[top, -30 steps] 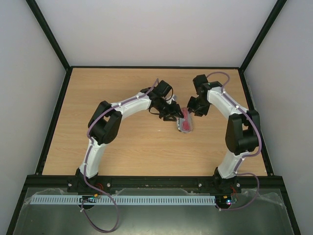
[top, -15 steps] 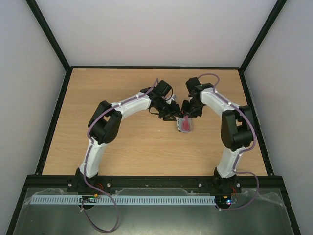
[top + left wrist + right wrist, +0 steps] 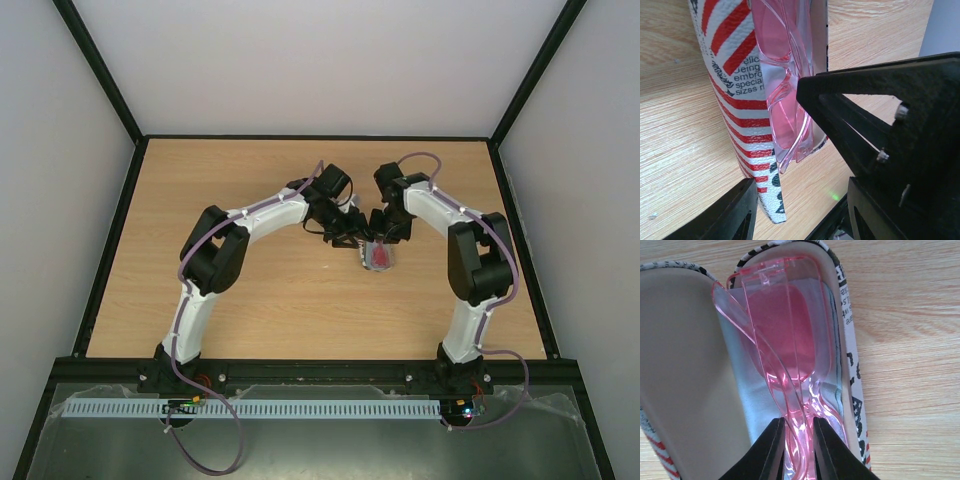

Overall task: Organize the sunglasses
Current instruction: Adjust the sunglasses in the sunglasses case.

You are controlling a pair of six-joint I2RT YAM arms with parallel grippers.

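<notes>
Newly in from right; clamps sunglasses with right claw inside open case; nearly stowed. Cannot tell grip of left claw.

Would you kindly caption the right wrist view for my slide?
Right gripper grips pink sunglasses in the open flag-patterned case.

sunglasses: 1 | flag-patterned case: 1 | robot arms: 2 | table: 1

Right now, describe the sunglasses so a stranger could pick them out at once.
At the middle of the wooden table lies an open oval case with a red-and-white striped cover. The sunglasses lie folded inside it: clear pink plastic, the only see-through thing there.
</notes>
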